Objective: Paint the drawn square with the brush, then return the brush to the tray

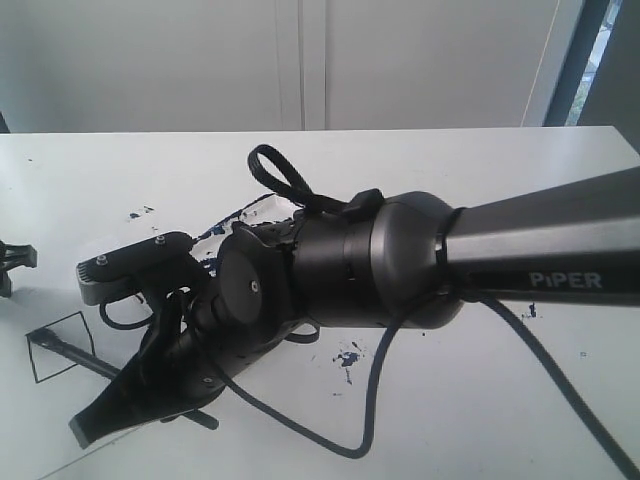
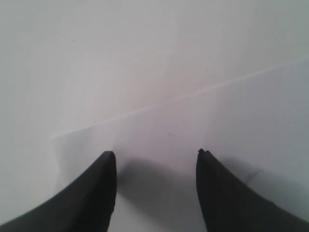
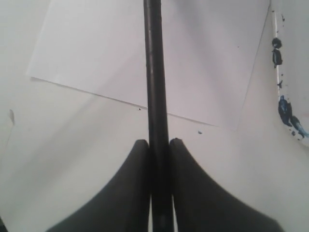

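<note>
The brush (image 1: 75, 355) is a thin black stick slanting down to the paper, its dark tip inside the upper left corner of the drawn square (image 1: 88, 340), a thin black outline with no paint in it. My right gripper (image 1: 125, 385) reaches across to the left and is shut on the brush handle (image 3: 154, 72); in the right wrist view the right gripper (image 3: 158, 141) pinches it between both fingers. The tray (image 1: 262, 207) is mostly hidden behind the right arm; its paint-smeared edge (image 3: 289, 72) shows. My left gripper (image 2: 157, 153) is open and holds nothing, low over white paper.
The right arm (image 1: 480, 260) fills the middle of the exterior view, a black cable (image 1: 370, 400) hanging below it. Blue paint splatters (image 1: 348, 355) dot the white table. A white paper sheet (image 3: 96, 53) lies under the brush. The left arm (image 1: 15, 258) shows at the far left edge.
</note>
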`<control>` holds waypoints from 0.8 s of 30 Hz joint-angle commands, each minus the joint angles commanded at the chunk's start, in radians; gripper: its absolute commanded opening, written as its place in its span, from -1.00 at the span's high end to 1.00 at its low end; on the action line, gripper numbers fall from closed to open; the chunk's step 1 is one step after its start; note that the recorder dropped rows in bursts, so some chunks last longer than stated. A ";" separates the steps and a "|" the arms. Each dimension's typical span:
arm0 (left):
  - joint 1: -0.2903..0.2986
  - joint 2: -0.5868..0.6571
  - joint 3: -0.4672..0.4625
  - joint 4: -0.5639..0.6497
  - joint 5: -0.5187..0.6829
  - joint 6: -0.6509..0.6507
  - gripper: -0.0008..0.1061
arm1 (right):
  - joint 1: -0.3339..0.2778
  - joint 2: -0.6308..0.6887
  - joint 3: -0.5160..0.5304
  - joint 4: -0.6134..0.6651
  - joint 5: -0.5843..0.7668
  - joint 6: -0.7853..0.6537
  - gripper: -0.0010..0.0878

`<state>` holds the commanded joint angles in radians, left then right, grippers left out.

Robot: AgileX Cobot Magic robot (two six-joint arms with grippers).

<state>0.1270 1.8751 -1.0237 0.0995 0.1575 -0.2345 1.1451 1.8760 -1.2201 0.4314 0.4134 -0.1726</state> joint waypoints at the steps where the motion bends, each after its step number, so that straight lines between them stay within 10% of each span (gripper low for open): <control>1: 0.000 0.000 0.000 0.000 0.000 0.000 -0.05 | 0.000 0.000 0.000 0.000 0.000 0.005 0.98; 24: 0.000 0.000 0.000 0.000 -0.006 0.000 -0.05 | 0.000 0.000 0.000 -0.131 0.000 0.226 0.98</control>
<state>0.1270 1.8751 -1.0237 0.0995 0.1511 -0.2349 1.1451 1.8760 -1.2201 0.3002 0.4137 0.0539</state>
